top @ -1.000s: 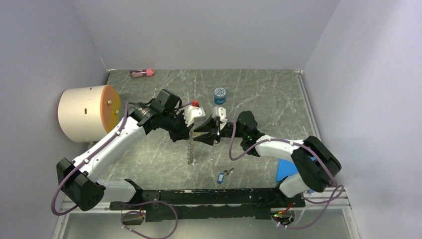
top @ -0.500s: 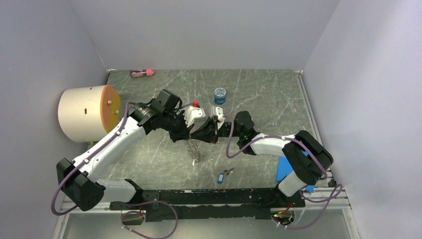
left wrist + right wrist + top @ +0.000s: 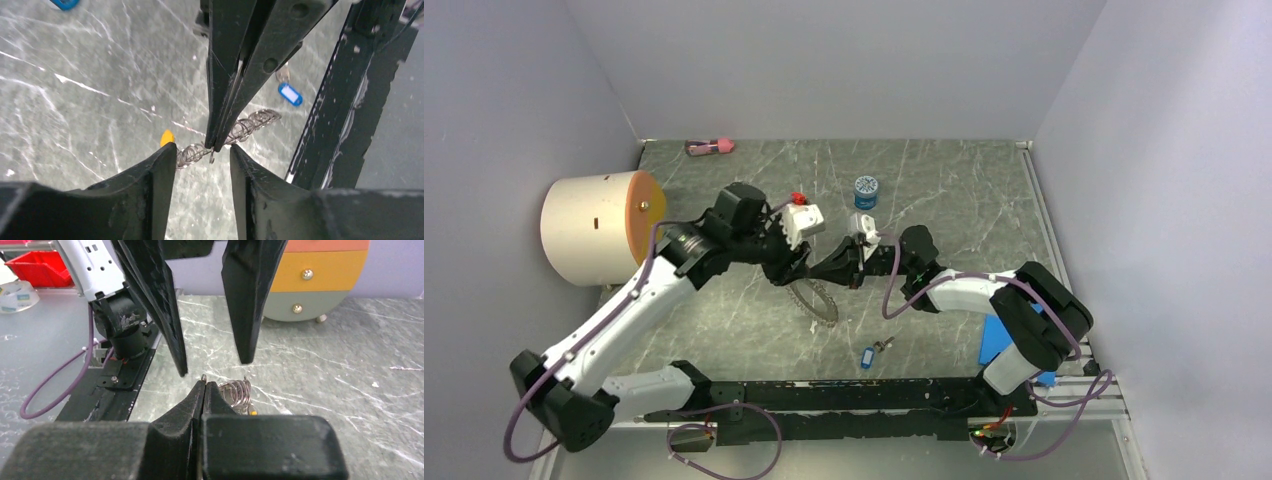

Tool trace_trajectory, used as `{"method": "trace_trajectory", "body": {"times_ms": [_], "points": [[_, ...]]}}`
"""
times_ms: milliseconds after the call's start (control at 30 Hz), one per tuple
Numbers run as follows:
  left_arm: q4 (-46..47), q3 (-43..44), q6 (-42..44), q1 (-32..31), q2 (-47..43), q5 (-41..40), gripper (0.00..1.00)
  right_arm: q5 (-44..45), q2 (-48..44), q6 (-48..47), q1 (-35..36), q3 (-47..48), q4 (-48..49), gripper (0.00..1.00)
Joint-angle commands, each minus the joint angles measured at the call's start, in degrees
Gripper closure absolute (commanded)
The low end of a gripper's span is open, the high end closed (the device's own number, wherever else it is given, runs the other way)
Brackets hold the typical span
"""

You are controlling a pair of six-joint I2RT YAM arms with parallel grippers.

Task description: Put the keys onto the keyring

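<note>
Grey-green marbled tabletop (image 3: 964, 200) lying between pale lilac walls, seen from above and from both wrists. Facing tip to tip at mid-table: the left gripper (image 3: 202, 147) and the right gripper (image 3: 202, 385). Pinching the keyring (image 3: 250, 122) with the right jaws pressed fully together, gripping the coiled loop close to one end, the rest curving away over the marble toward the near rail (image 3: 844, 385). Holding the left jaws apart and gripping nothing, fingertips (image 3: 162, 165) flanking the pinched stretch of coil. Whether touching it, cannot tell. Showing the yellow-orange key (image 3: 167, 137) only as a small head just beside one left finger and the coil's end; threaded on or not, cannot tell. Lying loose on the table, well apart from both grippers, the blue key (image 3: 290, 94), between the keyring and the near rail. Standing farther back: a round blue jar (image 3: 865, 191) and, at the left edge, a cream drawer drum (image 3: 589, 228).
</note>
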Motion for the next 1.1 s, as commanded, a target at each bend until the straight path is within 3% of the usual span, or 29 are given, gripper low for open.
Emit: {"method": "trace_trajectory", "body": {"times_ms": [0, 300, 533, 667, 1067], "points": [[12.69, -3.25, -9.58, 1.96, -6.86, 0.86, 0.48, 1.79, -2.52, 4.09, 0.07, -1.17, 10.62, 1.0], [37.23, -18.08, -30.1, 17.92, -17.6, 20.53, 0.48, 7.98, -4.31, 12.62, -0.59, -3.95, 22.24, 1.0], [70.02, -35.51, -40.16, 19.9, -24.59, 32.38, 0.52, 9.32, -5.61, 17.17, -1.44, -3.81, 27.34, 1.0], [86.67, -43.78, -41.96, 19.9, -28.7, 33.11, 0.49, 8.56, -7.23, 15.81, -1.44, -2.64, 24.34, 1.0], [97.36, -46.65, -40.77, 19.48, -25.82, 31.97, 0.51, 6.16, -8.31, 14.43, -1.29, -1.07, 21.33, 1.0]]}}
